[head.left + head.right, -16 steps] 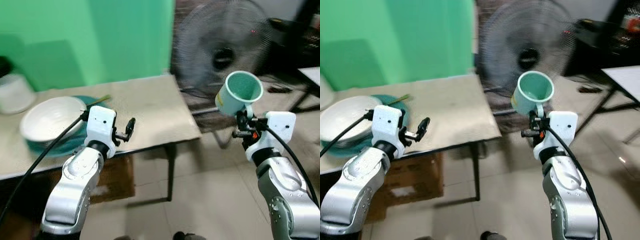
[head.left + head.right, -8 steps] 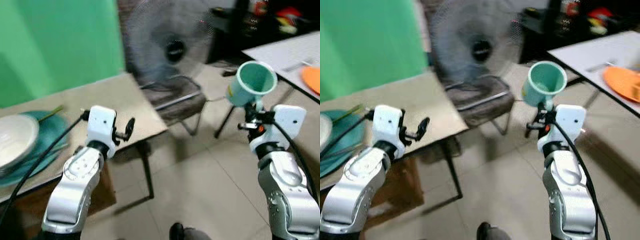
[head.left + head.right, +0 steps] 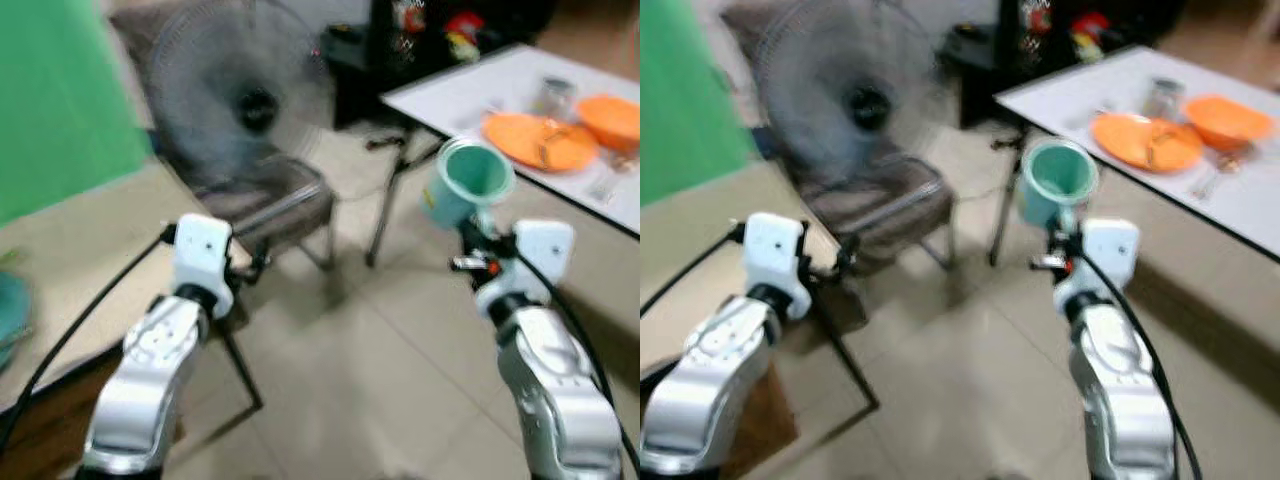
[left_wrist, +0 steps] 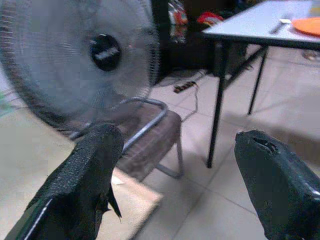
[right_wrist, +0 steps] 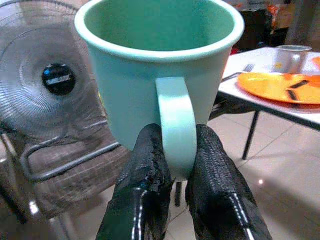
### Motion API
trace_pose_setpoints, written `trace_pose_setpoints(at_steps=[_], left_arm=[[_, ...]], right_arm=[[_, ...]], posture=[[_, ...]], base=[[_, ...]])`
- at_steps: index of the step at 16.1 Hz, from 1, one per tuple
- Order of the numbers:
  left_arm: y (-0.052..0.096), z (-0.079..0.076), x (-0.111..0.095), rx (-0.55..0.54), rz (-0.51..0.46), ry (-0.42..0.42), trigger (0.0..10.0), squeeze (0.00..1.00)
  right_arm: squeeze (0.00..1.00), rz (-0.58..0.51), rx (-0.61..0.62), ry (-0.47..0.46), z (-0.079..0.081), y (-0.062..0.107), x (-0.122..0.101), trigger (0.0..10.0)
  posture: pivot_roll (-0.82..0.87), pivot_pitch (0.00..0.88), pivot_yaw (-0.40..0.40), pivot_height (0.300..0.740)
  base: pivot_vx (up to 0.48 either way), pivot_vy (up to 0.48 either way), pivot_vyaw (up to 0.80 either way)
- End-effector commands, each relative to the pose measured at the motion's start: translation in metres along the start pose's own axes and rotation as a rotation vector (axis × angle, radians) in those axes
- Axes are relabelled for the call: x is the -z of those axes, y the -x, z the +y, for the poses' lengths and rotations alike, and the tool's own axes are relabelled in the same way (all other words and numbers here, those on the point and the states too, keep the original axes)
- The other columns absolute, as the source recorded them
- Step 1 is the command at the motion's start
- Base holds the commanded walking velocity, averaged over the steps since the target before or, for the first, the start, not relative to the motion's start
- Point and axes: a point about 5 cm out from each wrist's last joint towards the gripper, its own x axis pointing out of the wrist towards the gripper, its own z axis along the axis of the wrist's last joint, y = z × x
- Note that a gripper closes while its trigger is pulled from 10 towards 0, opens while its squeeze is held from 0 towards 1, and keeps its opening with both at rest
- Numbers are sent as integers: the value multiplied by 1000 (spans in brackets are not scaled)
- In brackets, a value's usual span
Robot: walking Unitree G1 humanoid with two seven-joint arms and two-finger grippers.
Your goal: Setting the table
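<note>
Your right pincer is pinching the pale green, smooth, rigid cup by its handle at centre frame, so carry it level since that narrow hold may swivel; your left pincer is spread, carrying nothing.

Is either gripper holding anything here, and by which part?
The right gripper pinches the mint-green mug by its handle. The left gripper is open, holding nothing.

From the head we look down and forward; both wrist views face the fan and white desk closely.
</note>
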Motion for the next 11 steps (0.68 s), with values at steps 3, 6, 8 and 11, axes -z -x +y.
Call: trace_pose_setpoints(at_steps=[3,6,8,11], left_arm=[[-4,0,-7,1,-31,-7,10000,0],[-8,5,-8,-15,-36,-18,10000,0],[-10,6,-11,-12,-57,-5,10000,0],[-11,2,-12,19,-68,-5,10000,0]], right_arm=[[0,-5,38,15,-10,2,0,10000],[0,-17,78,18,-16,4,-3,10000],[0,-19,107,13,-17,7,-2,10000],[0,-9,120,18,-16,7,0,10000]], posture=[[112,0,11,740],[109,0,24,740],[102,0,29,740],[114,0,22,740]], base=[[0,0,-788],[0,0,-788],[0,0,-788],[189,0,-788]])
